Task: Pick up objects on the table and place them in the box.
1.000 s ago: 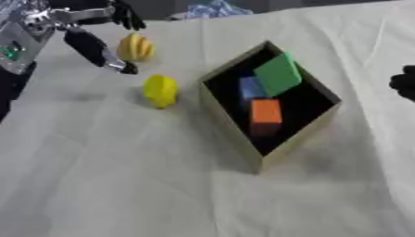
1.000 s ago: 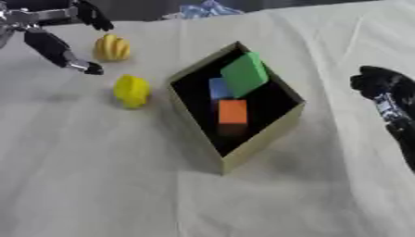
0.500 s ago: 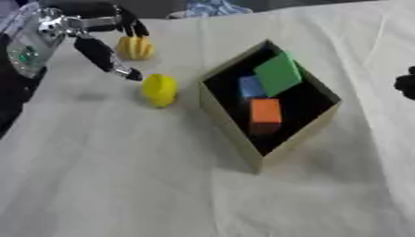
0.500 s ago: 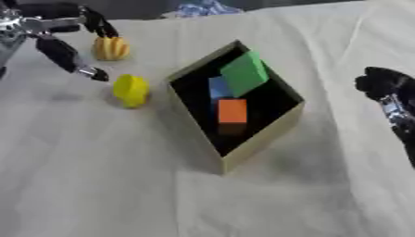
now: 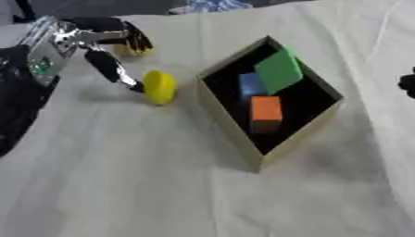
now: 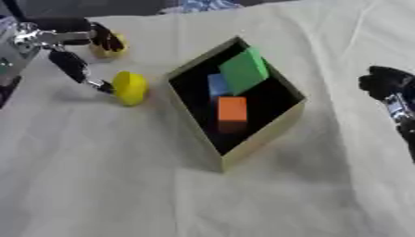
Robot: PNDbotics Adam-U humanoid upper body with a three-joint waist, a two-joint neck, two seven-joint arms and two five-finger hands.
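Since a second ago the left hand (image 5: 101, 44) has swung down and toward the box, so that its thumb tip now sits touching or just beside the near side of the yellow rounded object (image 5: 159, 86), while its other fingers (image 5: 136, 39) curl over the striped yellow ball (image 6: 108, 47) behind. The fingers look spread wide — one prong low at the yellow object, the rest up at the ball — and nothing is enclosed yet. Just beyond the yellow object from the fingers stands the cardboard box (image 5: 229, 120), tilted corner-on upon the cloth-covered counter (image 5: 162, 185), already holding a green block (image 5: 279, 70), a blue block (image 5: 250, 84) and an orange block (image 5: 265, 112). The right hand (image 6: 387, 88) hangs at the right edge, well apart from the work, fingers curled and holding nothing. The step in hand seems to be the approach to a grasp on one of the two yellow pieces; which one is not certain. Next the fingers would need to close round the chosen piece — most likely the nearer yellow object — then lift it clear and carry it over the box's near wall.
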